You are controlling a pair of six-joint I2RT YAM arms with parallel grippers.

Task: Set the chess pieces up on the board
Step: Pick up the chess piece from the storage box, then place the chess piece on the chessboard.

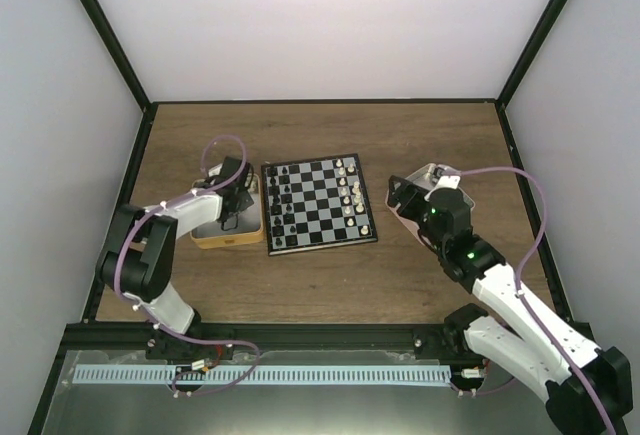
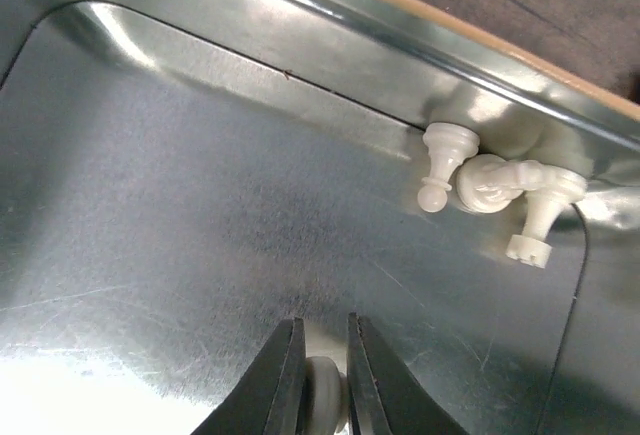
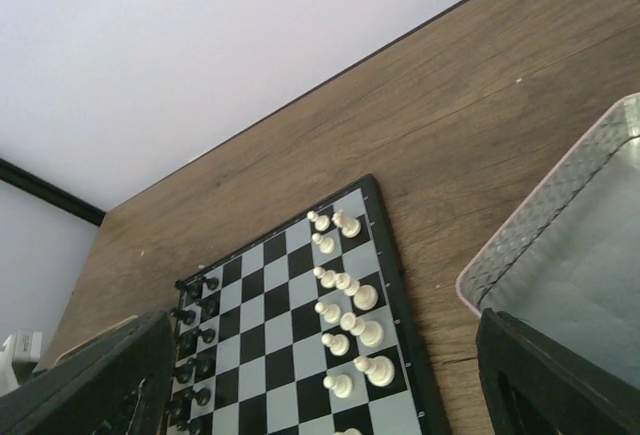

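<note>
Pinching a cream piece (image 2: 322,402) between its 2 dark fingers (image 2: 283,380), the left gripper (image 2: 322,370) hangs low over the shiny metal floor of the tan tray (image 1: 226,240). The held piece shows only as a pale rounded shape between the tips, so its kind cannot be told. In a far corner of the same tray lie 3 more cream figures on their sides, touching one another: a pawn (image 2: 441,162), a knight (image 2: 488,184) and a rook-like piece (image 2: 541,217).

The board (image 1: 318,205) sits flat on the wooden table (image 1: 330,135), just beside the tan tray. Black pieces (image 1: 280,205) stand along the board's left edge, and cream pieces (image 3: 345,320) stand in 2 lines along its right edge. Some squares there are unfilled.

The right gripper (image 3: 322,375) has its fingers (image 3: 555,380) spread wide and holds nothing. It hovers near the pink tray (image 3: 500,247), which lies to the right of the board.
</note>
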